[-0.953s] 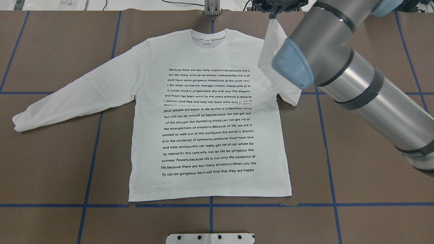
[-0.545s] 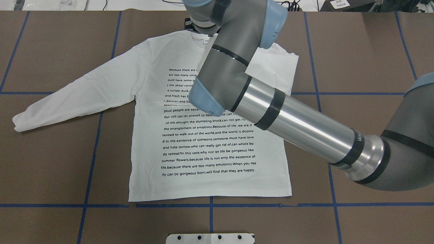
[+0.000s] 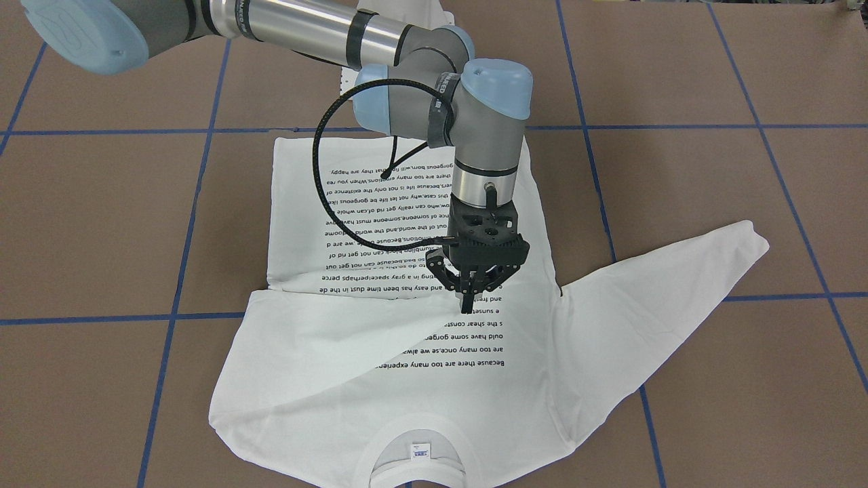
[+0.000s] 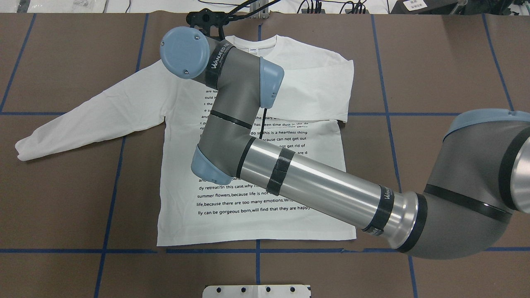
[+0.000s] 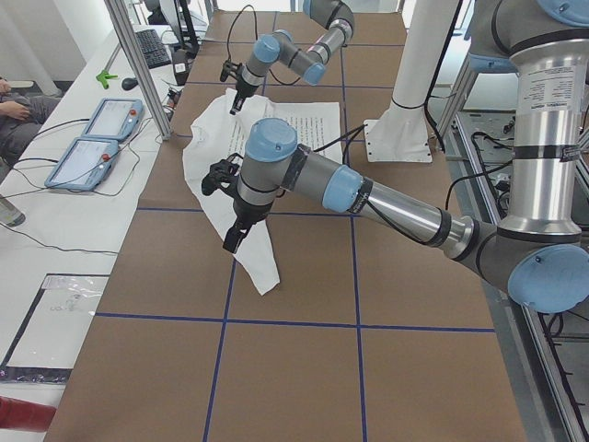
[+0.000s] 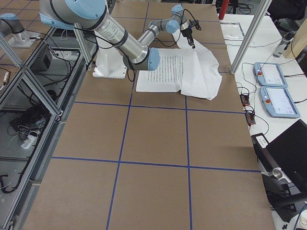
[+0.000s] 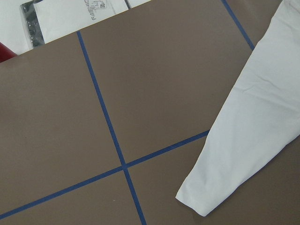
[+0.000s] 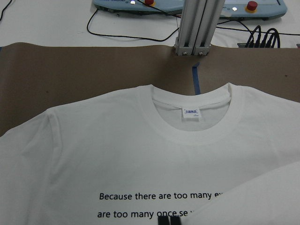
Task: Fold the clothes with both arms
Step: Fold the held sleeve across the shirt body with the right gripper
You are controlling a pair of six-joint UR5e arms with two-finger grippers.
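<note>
The T-shirt (image 4: 178, 165) lies flat, print up. Its folded sleeve (image 3: 325, 346) crosses the chest just below the collar (image 8: 187, 136). My right tool (image 3: 467, 305) has its fingers pinched together on that sleeve's end. The other sleeve (image 4: 91, 120) stretches away from the collar. My left tool (image 5: 232, 241) hangs above its cuff, and it is empty, but I cannot tell whether it is open or closed. Brown worktop (image 4: 434, 62) borders the shirt, and a post (image 8: 193, 28) stands just past the collar.

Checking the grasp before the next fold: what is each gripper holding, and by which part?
The right gripper, jaws shut, pinches the T-shirt by the end of its folded-over sleeve. The left gripper: nothing.
</note>
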